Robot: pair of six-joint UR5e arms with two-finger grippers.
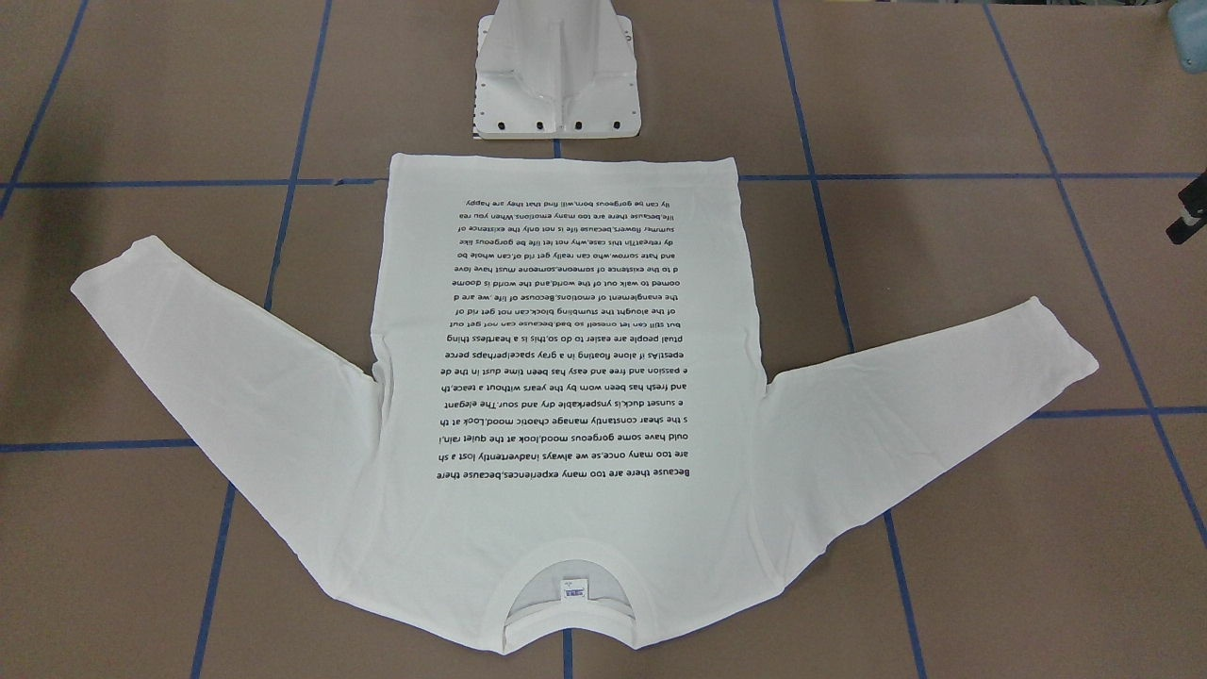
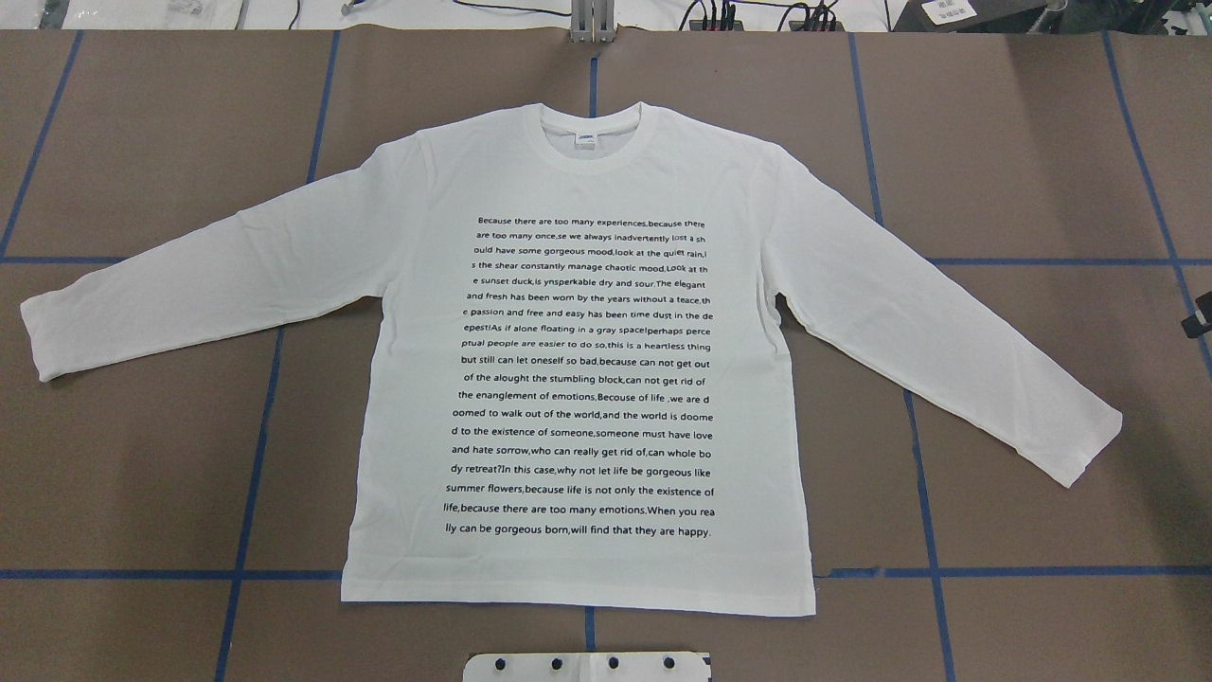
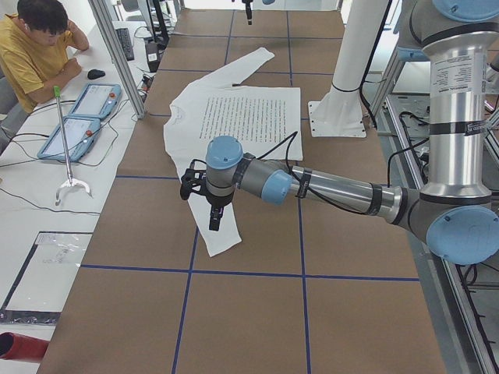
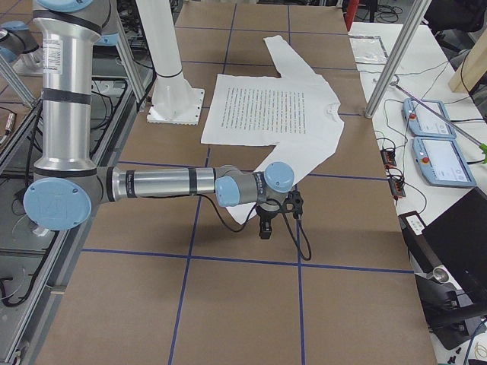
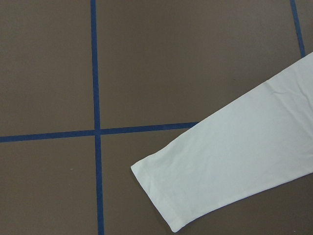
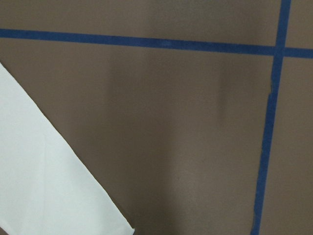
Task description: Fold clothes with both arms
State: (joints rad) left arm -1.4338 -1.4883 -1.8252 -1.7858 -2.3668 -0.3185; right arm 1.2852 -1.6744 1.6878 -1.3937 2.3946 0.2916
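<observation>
The white long-sleeved T-shirt (image 2: 578, 379) lies flat on the brown table, printed text up, both sleeves spread, collar away from the robot; it also shows in the front view (image 1: 566, 377). My left gripper (image 3: 212, 214) hangs just past the near sleeve's cuff (image 5: 161, 196); only a black sliver of the gripper (image 1: 1186, 212) shows at the front view's edge. My right gripper (image 4: 265, 226) hangs by the other cuff (image 6: 49, 196); a sliver of the gripper (image 2: 1198, 317) shows overhead. I cannot tell whether either is open or shut. No fingers show in the wrist views.
The white metal pedestal (image 1: 556, 75) stands just behind the shirt's hem. Blue tape lines grid the table. A seated person (image 3: 35, 47) and teach pendants (image 3: 78, 125) are at the side bench across from the robot.
</observation>
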